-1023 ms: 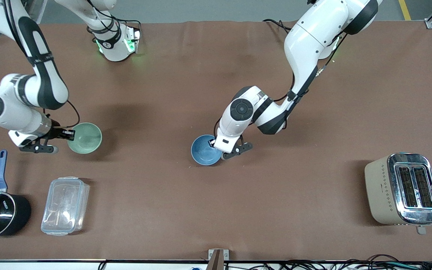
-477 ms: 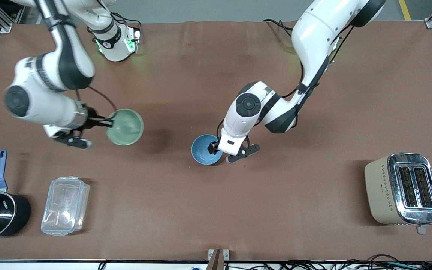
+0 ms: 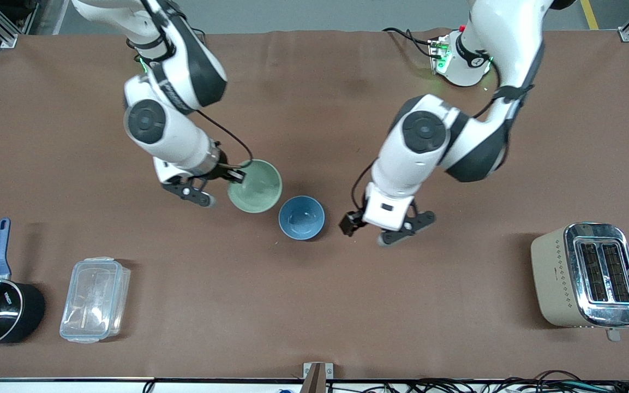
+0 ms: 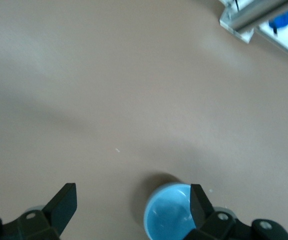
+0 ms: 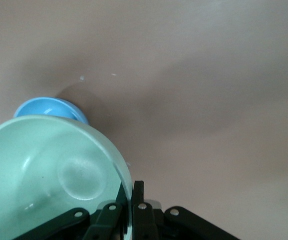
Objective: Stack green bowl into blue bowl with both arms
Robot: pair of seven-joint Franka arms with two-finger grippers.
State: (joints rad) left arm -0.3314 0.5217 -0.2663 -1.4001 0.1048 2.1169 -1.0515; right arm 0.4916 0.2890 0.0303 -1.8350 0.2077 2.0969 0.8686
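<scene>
We see the right gripper [image 3: 237, 176] clamped on the rim of the green bowl [image 3: 255, 186], carrying it upright above the table's middle so it can drop into the blue bowl [image 3: 301, 218]. The blue bowl stands free at mid-table, and the left gripper [image 3: 348, 224] hangs just beside it with fingers apart, probably leaving room

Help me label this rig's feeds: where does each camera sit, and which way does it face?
Front view: high across the table, facing both arms; right gripper holds the green bowl, left gripper open.
Left wrist view: looks down past its open fingers at the blue bowl.
Right wrist view: looks down into the clamped green bowl.
All share the blue bowl.
</scene>
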